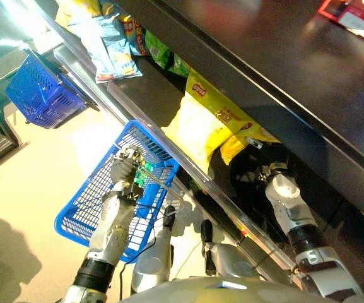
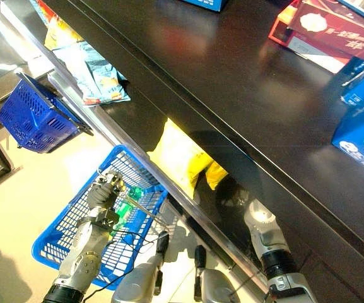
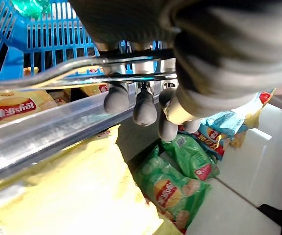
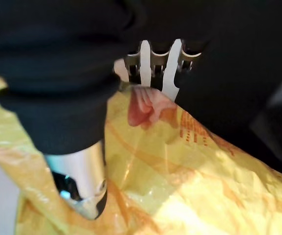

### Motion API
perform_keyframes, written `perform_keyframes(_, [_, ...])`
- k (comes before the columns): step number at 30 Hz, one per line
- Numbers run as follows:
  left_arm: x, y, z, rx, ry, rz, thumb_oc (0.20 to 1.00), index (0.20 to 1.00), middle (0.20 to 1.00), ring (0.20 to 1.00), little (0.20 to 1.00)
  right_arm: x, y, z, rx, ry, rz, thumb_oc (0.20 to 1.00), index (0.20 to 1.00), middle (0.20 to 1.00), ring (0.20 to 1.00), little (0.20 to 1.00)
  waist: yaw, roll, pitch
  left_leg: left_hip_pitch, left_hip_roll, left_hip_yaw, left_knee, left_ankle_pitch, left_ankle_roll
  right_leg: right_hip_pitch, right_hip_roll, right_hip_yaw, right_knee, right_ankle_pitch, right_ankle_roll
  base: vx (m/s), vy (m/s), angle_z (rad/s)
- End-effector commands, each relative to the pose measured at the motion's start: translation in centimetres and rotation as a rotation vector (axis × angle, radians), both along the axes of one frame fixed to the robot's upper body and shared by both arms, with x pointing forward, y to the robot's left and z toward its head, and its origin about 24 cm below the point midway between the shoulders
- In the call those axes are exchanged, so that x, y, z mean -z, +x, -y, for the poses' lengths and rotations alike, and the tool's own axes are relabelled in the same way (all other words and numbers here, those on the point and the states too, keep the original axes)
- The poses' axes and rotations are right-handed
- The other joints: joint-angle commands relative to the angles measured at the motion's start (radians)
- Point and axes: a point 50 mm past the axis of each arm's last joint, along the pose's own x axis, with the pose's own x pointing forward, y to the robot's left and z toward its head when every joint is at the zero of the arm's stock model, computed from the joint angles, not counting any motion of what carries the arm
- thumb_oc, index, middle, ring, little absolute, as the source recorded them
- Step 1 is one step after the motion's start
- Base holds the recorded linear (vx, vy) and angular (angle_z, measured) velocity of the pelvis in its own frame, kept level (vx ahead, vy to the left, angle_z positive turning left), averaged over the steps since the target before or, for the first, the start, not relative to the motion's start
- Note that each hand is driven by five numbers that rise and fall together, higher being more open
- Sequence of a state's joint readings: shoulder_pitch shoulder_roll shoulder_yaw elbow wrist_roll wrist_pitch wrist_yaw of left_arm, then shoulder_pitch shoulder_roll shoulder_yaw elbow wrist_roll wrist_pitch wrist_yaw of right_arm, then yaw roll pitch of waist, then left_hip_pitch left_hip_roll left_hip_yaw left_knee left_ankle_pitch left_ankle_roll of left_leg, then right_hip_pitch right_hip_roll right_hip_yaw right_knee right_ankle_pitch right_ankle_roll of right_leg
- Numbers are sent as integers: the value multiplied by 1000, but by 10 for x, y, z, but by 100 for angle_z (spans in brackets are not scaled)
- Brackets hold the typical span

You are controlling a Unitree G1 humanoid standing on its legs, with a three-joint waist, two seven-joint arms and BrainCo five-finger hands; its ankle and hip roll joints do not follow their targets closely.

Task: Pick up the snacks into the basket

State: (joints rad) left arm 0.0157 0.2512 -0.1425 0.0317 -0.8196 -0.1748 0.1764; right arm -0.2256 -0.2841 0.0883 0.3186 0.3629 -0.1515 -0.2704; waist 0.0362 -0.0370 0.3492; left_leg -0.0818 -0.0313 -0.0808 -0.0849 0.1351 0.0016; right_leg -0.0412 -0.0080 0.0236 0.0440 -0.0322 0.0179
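far left, a second blue basket sits apart on the floor; next, my left hand, fingers curled round the wire handle of the blue basket, which it holds just below the shelf edge; centre, the yellow snack bag, the target item, lying on the lower shelf and overhanging its front edge above the basket's far rim, with green snack bags further along the shelf; right, my right hand under the upper shelf, thumb on the yellow film and fingers reaching over the bag's top, though i cannot tell whether they have closed on it; judged best practice: secure a firm pinch on the bag's upper edge, draw it forward over the edge, and keep the basket steady and directly beneath so the bag drops inside rather than past the rim
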Motion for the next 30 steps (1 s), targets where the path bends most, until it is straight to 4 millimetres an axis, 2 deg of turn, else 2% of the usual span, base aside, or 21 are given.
perform_keyframes(1, [-78, 13, 8, 27, 25, 424, 200, 200, 200, 200, 200, -10, -1, -7, -25, -17, 82, 1000, 1000, 1000, 1000, 1000, -23, -36, -157, 13, -40, 23, 95, -165, 14, -42, -83, 15, 49, 51, 140, -94, 159, -13])
perform_keyframes(2, [-79, 13, 7, 25, 32, 427, 200, 200, 200, 200, 200, -15, 1, -12, -44, -17, 100, 1000, 1000, 1000, 1000, 1000, -29, -36, -147, 3, -45, 35, 93, -166, 21, -68, -92, 29, 44, 86, 159, -94, 160, -19])
perform_keyframes(5, [-81, 12, 4, 18, 43, 435, 200, 200, 200, 200, 200, -17, 3, -15, -61, -23, 105, 1000, 1000, 1000, 1000, 1000, -22, -37, -138, -17, -47, 56, 104, -166, 26, -102, -97, 47, 52, 115, 174, -136, 148, -57])
perform_keyframes(6, [-80, 13, 0, 6, 60, 428, 200, 200, 200, 200, 200, -21, 6, -24, -91, -23, 120, 1000, 1000, 1000, 1000, 1000, -9, -27, -123, -38, -29, 71, 120, -155, 32, -127, -73, 23, 148, 92, 170, -109, 67, -51])
perform_keyframes(7, [-80, 13, 0, 6, 60, 428, 200, 200, 200, 200, 200, -22, 6, -24, -91, -23, 121, 1000, 1000, 1000, 1000, 1000, -7, -28, -123, -40, -29, 73, 121, -156, 32, -132, -74, 25, 156, 87, 170, -212, 144, -51])
perform_keyframes(8, [-78, 10, -2, 10, 71, 422, 200, 200, 200, 200, 200, -18, 6, -29, -113, -15, 105, 1000, 1000, 1000, 1000, 1000, 10, -9, -126, -54, -5, 83, 116, -132, 36, -111, -53, -43, 259, 20, 144, -132, 81, -34])
perform_keyframes(10, [-75, 8, -2, 11, 66, 409, 200, 200, 200, 200, 200, -12, 5, -29, -109, -2, 84, 1000, 1000, 1000, 1000, 1000, 16, -7, -136, -56, -2, 86, 107, -123, 39, -92, -41, -55, 307, -11, 135, -90, 22, -26])
perform_keyframes(11, [-72, 6, -3, 20, 59, 397, 200, 200, 200, 200, 200, -7, 4, -30, -113, 50, 65, 1000, 1000, 1000, 1000, 1000, 29, -22, -161, -66, -8, 86, 104, -114, 36, -42, 1, -27, 304, -51, 122, -23, -42, -4])
perform_keyframes(12, [-72, 6, -3, 20, 60, 397, 200, 200, 200, 200, 200, -6, 4, -30, -113, 51, 65, 1000, 1000, 1000, 1000, 1000, 30, -22, -161, -64, -9, 87, 105, -115, 36, -40, 0, -26, 303, -51, 122, -41, -64, 8])
perform_keyframes(14, [-73, 4, -3, 31, 55, 405, 200, 200, 200, 200, 200, -4, 6, -32, -111, 76, 49, 1000, 1000, 1000, 1000, 1000, 74, -52, -185, -104, -19, 105, 118, -104, 30, 51, -10, -40, 173, -105, 100, -135, -100, 4])
perform_keyframes(15, [-72, 3, -3, 33, 52, 400, 200, 200, 200, 200, 200, -2, 8, -32, -106, 76, 39, 1000, 1000, 1000, 1000, 1000, 76, -54, -185, -117, -16, 106, 116, -90, 23, 53, -3, -25, 139, -115, 90, -151, -102, -36])
perform_keyframes(16, [-72, 3, -3, 33, 52, 400, 200, 200, 200, 200, 200, -2, 8, -32, -107, 76, 40, 1000, 1000, 1000, 1000, 1000, 76, -54, -186, -117, -15, 106, 116, -89, 22, 53, -3, -25, 137, -114, 90, -163, -133, -54])
perform_keyframes(17, [-71, 2, -4, 34, 47, 398, 200, 200, 200, 200, 200, -8, 11, -32, -108, 80, 58, 1000, 1000, 1000, 1000, 1000, 69, -45, -180, -140, 3, 101, 107, -45, 6, 40, 29, 22, 110, -110, 69, -154, -131, -24])
perform_keyframes(21, [-69, -1, -4, 38, 47, 385, 200, 200, 200, 200, 200, -11, 7, -26, -104, 32, 78, 1000, 1000, 1000, 1000, 1000, 51, -22, -157, -188, 7, 61, 87, 22, -24, 39, 53, 9, 44, -102, 34, -185, -140, 20])
perform_keyframes(22, [-69, 0, -4, 38, 46, 386, 200, 200, 200, 200, 200, -12, 7, -25, -104, 31, 78, 1000, 1000, 1000, 1000, 1000, 48, -20, -157, -189, 7, 58, 88, 23, -25, 39, 53, 6, 43, -101, 33, -286, -42, 34])
perform_keyframes(24, [-72, 2, 1, 54, 35, 405, 200, 200, 200, 200, 200, -17, 5, -15, -76, -2, 97, 1000, 1000, 1000, 1000, 1000, 28, -12, -129, -199, -32, 37, 196, -34, -34, 7, 34, -24, 53, -70, 31, -322, 2, 31])
perform_keyframes(26, [-72, 2, 5, 79, 24, 412, 200, 200, 200, 200, 200, -17, 2, -10, -66, -12, 101, 1000, 1000, 1000, 1000, 1000, -3, -29, -130, -174, -57, 45, 319, -155, -28, -5, -4, -54, 47, -49, 40, -203, 29, 52])
perform_keyframes(27, [-72, 2, 5, 79, 24, 412, 200, 200, 200, 200, 200, -17, 2, -10, -66, -12, 102, 1000, 1000, 1000, 1000, 1000, -4, -29, -132, -178, -56, 45, 318, -152, -29, -8, -3, -55, 45, -46, 40, -136, 74, 72])
perform_keyframes(28, [-71, 1, 6, 83, 9, 412, 200, 200, 200, 200, 200, -15, -2, -10, -77, -10, 99, 1000, 1000, 1000, 1000, 1000, -16, -35, -145, -138, -50, 31, 354, -212, -31, -12, -23, -56, 37, -33, 47, -74, 54, 16])
perform_keyframes(29, [-71, 1, 6, 83, 9, 412, 200, 200, 200, 200, 200, -15, -2, -10, -77, -10, 99, 1000, 1000, 1000, 1000, 1000, -17, -35, -146, -140, -50, 30, 353, -209, -31, -14, -22, -56, 36, -31, 47, -92, 151, -29])
perform_keyframes(30, [-69, 2, 7, 75, -12, 402, 200, 200, 200, 200, 200, -8, -5, -11, -83, 13, 78, 1000, 1000, 1000, 1000, 1000, -33, -29, -171, -64, -10, 17, 323, -237, -39, -15, -33, -61, 28, -26, 55, -29, 97, -30])
